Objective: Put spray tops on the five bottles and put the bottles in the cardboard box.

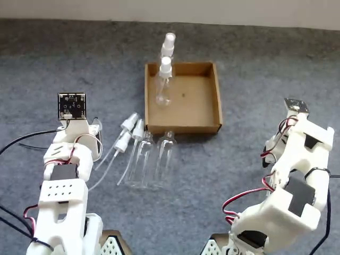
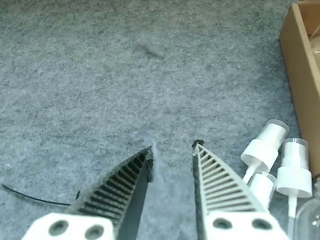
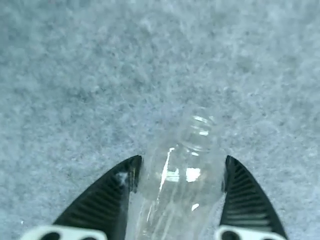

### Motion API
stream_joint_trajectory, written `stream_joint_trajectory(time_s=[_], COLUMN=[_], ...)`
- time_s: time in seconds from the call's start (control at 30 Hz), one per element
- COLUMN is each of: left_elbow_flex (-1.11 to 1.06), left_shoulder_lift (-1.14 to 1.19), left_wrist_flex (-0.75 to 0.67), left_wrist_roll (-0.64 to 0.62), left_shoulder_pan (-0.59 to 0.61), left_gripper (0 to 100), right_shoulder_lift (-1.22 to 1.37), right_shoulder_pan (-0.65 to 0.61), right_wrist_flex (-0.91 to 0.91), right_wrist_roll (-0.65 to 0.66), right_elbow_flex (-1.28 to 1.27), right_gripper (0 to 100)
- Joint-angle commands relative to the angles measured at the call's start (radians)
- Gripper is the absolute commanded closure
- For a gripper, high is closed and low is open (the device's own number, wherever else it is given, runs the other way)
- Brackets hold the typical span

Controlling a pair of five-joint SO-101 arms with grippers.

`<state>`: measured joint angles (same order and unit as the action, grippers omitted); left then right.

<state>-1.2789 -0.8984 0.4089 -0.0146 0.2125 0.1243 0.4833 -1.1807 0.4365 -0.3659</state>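
The right gripper (image 3: pixel 182 160) clasps a topless bottle (image 3: pixel 180 187). The left gripper (image 2: pixel 173 146), jaws wide, hovers beside three loose tops (image 1: pixel 138 129); two bare bottles (image 1: pixel 143 156) lie just beside them, before the box (image 1: pixel 218 95) toward the desk's (image 1: pixel 276 64) far edge.

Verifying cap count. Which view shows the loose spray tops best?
High view: all three loose spray tops lie together, stems visible. Left wrist view catches their heads beside the left tool. Right wrist view faces the bottle in the right tool.

Capped bottle (image 1: pixel 163 87) in cardboard box (image 1: pixel 194 104), spray tops (image 1: pixel 129 126) nearby
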Motion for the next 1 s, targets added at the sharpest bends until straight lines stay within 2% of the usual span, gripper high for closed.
stream_joint_trajectory(time_s=[0.0, 0.1, 0.27, 0.53, 0.83, 0.9, 0.97], left_elbow_flex=[0.005, 0.005, 0.005, 0.005, 0.005, 0.005, 0.005], left_shoulder_lift=[-0.012, -0.012, -0.012, -0.012, -0.012, -0.012, -0.013], left_wrist_flex=[-0.018, -0.018, -0.018, -0.018, -0.017, -0.017, -0.017], left_wrist_roll=[-0.008, -0.008, -0.008, -0.008, -0.008, -0.008, -0.008], left_shoulder_pan=[-0.016, -0.016, -0.016, -0.016, -0.016, -0.016, -0.016], left_gripper=[87, 87, 87, 87, 87, 87, 87], right_shoulder_lift=[-0.013, -0.013, -0.015, -0.013, -0.013, -0.015, -0.018], right_shoulder_pan=[0.028, 0.044, 0.054, 0.045, 0.044, 0.042, 0.019], right_wrist_flex=[-0.013, -0.013, -0.013, -0.005, 0.054, 0.090, 0.110], right_wrist_roll=[-0.048, -0.084, -0.169, -0.230, -0.219, -0.158, -0.041], right_elbow_flex=[0.050, 0.056, 0.056, 0.056, 0.058, 0.058, 0.061], right_gripper=[81.7, 80.9, 73.0, 73.2, 96.1, 98.2, 99.3])
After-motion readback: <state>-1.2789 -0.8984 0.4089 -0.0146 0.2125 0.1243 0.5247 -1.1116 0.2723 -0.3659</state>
